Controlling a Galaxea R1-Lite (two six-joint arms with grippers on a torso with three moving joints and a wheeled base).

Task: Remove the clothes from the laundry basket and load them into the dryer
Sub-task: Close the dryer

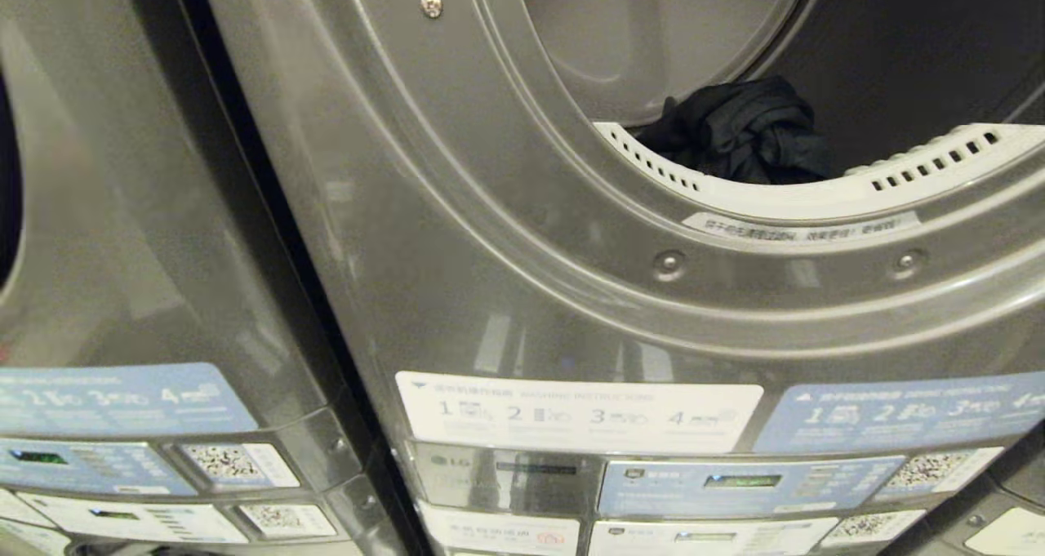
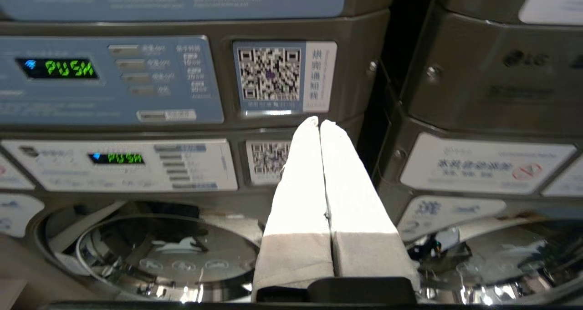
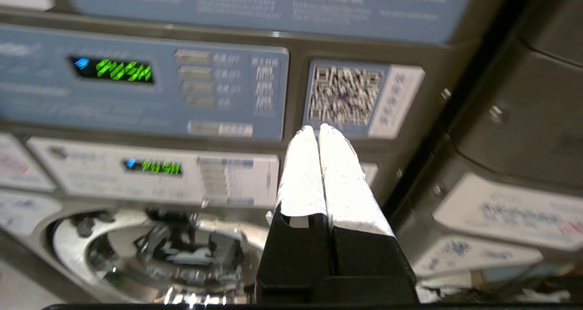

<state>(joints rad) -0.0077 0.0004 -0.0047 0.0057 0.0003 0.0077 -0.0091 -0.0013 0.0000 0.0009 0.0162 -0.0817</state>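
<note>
Ahead of me, dryer (image 1: 457,237) fills the view, door opening exposed; dark clothes (image 1: 741,131) bunched inside the drum behind the white rim. My left gripper (image 2: 319,122) and right gripper (image 3: 317,129) hang before control panels, jaws pressed together, empty.

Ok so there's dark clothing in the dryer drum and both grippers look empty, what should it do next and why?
Probably turn back toward the basket: the dark garment already lies inside the drum, and the left gripper and right gripper are shut on nothing.
</note>
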